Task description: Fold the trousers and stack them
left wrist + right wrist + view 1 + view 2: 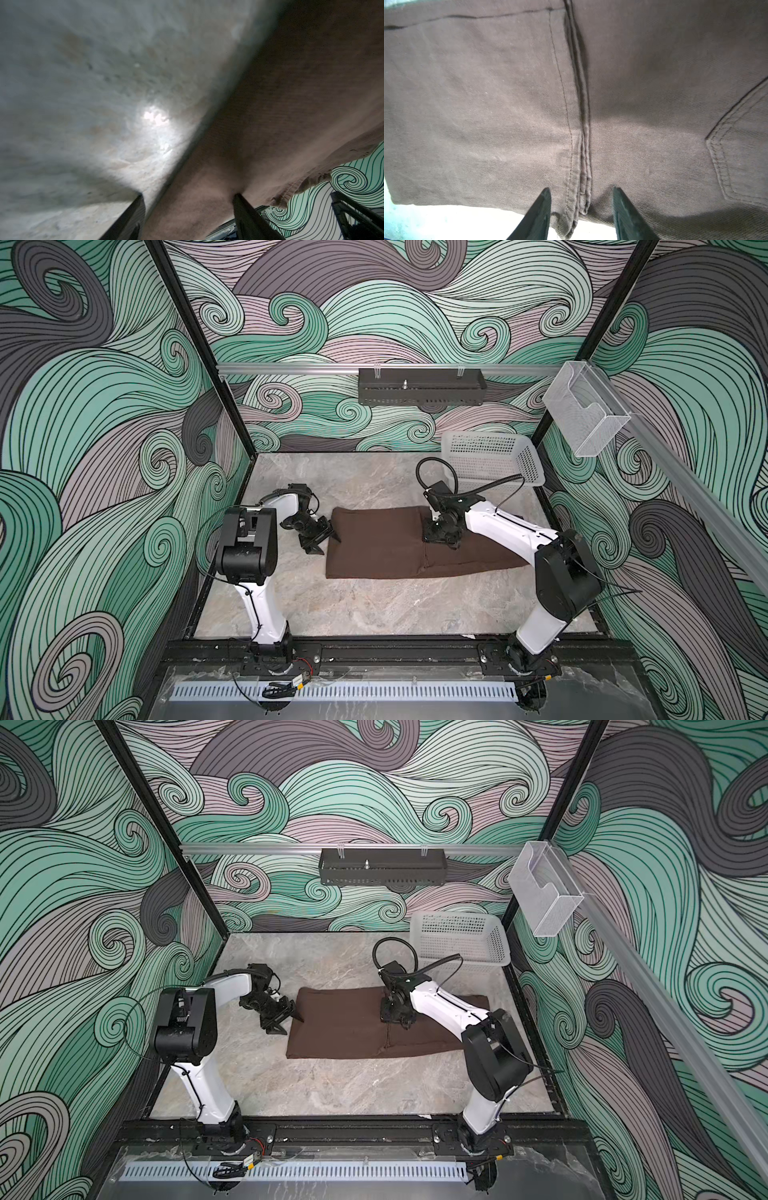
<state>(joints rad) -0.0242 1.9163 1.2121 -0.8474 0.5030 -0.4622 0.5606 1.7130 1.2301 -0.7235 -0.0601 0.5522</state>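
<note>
trousers (374,543) lengthwise left-right (waist seemingly rightward)

Left end effector (329,546) and right end effector (441,541) are black, on white-shelled arms (507,526) with boxy black joints (247,549), black cables (208,531).

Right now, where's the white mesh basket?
In both top views the white mesh basket sits at the far right corner, behind the trousers and the right gripper.
</note>
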